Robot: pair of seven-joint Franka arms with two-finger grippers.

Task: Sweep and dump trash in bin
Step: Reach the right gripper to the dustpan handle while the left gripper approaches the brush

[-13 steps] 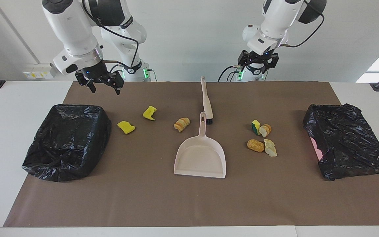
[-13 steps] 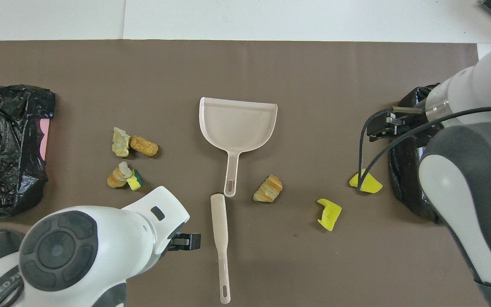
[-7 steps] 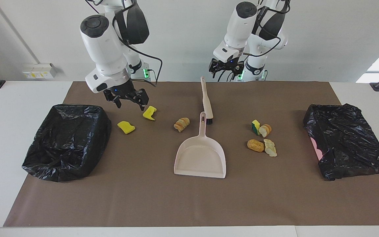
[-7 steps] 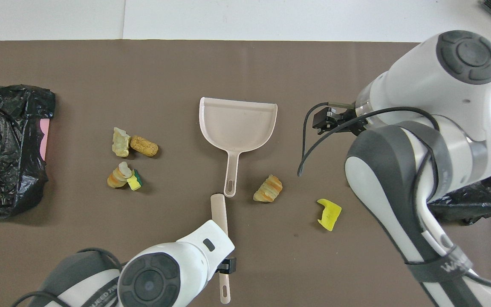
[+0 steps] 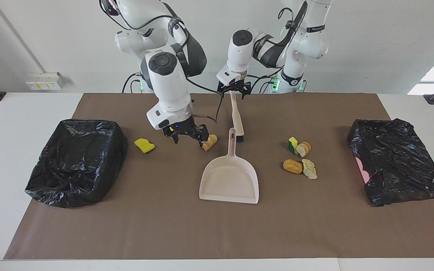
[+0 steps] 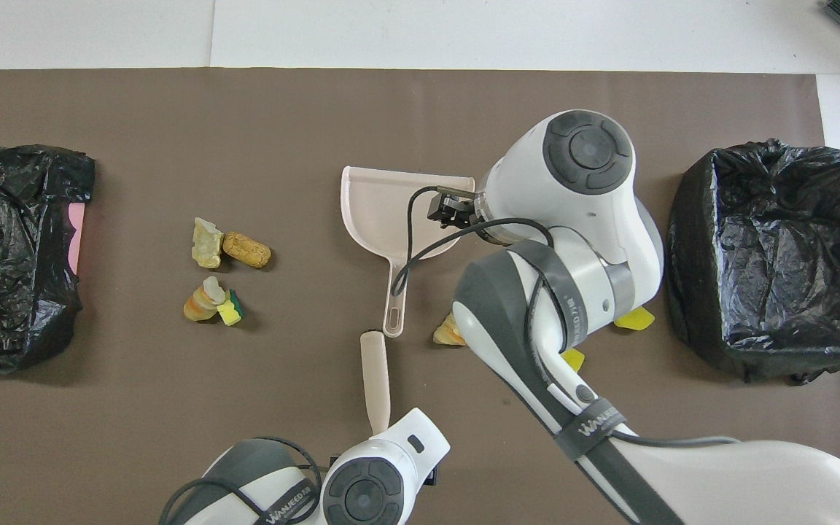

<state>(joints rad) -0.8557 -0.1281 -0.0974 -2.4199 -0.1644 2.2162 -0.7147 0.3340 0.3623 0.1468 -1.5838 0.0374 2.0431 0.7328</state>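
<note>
Progress: nothing swept | trash (image 5: 300, 157) scattered mid-frame on tabletop (image 5: 164, 226); brush (image 5: 237, 120), dustpan (image 5: 229, 178) ungrasped | right claw (image 5: 188, 136) open high above dustpan's edge | left claw (image 5: 234, 90) over brush handle, we cannot tell grip | bins (image 5: 75, 162) await.

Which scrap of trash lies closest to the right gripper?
The striped tan bread chunk beside the dustpan handle; the right gripper is well above and away from it, while the other scraps lie well apart.
</note>
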